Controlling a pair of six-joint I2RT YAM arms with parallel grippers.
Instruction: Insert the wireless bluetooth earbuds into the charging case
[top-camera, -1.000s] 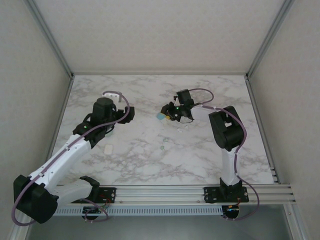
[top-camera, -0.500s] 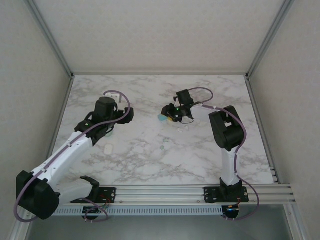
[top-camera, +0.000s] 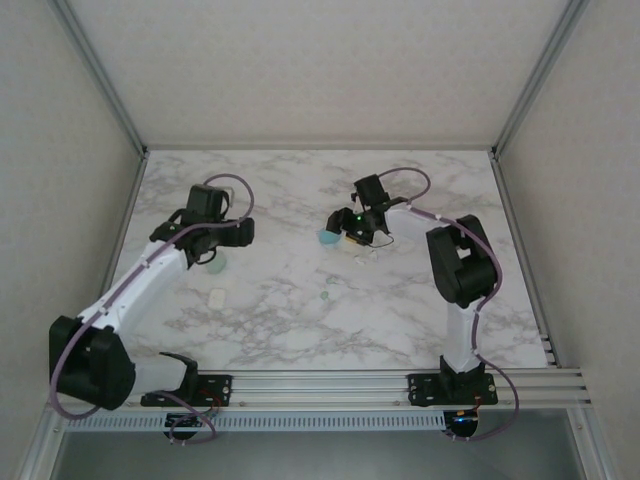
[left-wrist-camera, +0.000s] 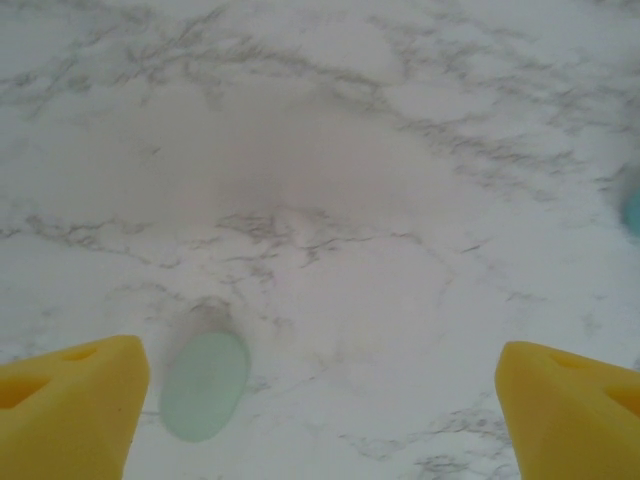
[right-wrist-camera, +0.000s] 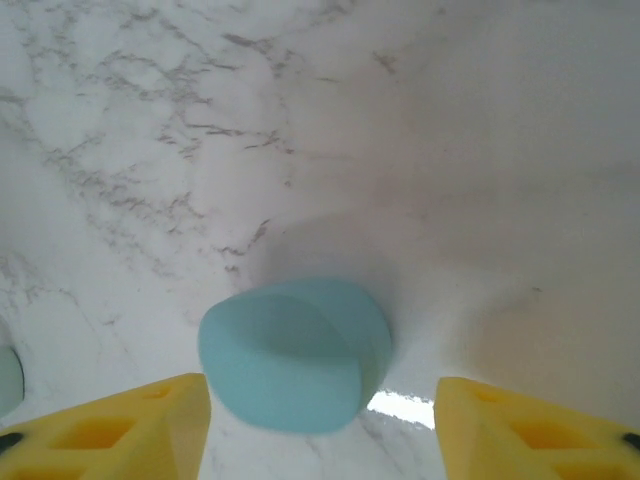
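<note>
White, grey-veined marble-patterned tabletop (left-wrist-camera: 330, 150), smooth and glossy enough to throw a bright glint beside the teal rounded plastic case (right-wrist-camera: 290, 355), whose skin is smooth and matt. Pale mint oval plastic piece (left-wrist-camera: 205, 385), smooth with a soft satin sheen. Fingers (left-wrist-camera: 65, 410) of the left gripper (left-wrist-camera: 320, 410), matt yellow plastic; silver grooved metal rail (top-camera: 330, 385) along the table's near edge.

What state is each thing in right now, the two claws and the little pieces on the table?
left gripper: open wide, empty.
right gripper: open, empty.
teal case: on the table between the right gripper's fingers, ungripped.
pale mint piece: lying flat on the table well below the left gripper's fingers, not held.
small teal bud: loose on the table.
white piece: loose on the table.
</note>
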